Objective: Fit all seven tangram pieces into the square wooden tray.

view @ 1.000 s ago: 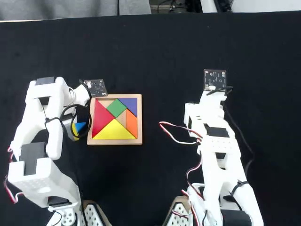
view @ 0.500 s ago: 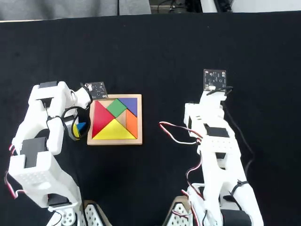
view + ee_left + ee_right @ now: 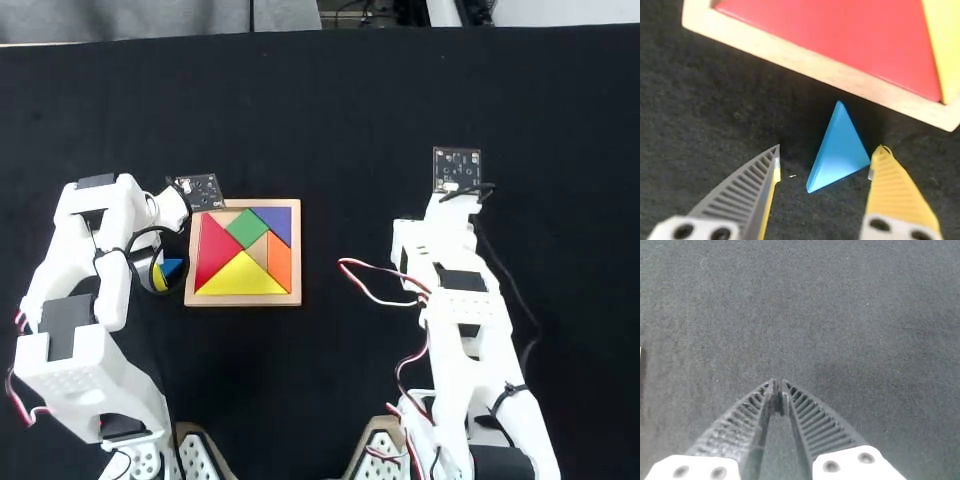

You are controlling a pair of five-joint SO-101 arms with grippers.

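High view gives you the black tabletop (image 3: 330,110) and the nearly filled square wooden tray (image 3: 243,301). The small blue triangle (image 3: 837,145) lies flat just outside the tray's rim. Your left claw (image 3: 829,148) stands wide open astride the triangle, holding nothing, while the right claw (image 3: 778,385) is closed and empty, well away from the tray. Expect a light, rigid, smooth piece that may skid, so pinch it low across two opposite edges.

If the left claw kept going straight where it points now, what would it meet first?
Likely the blue triangle lying inside the open left claw; beyond it, the wooden tray rim. Depth unclear.
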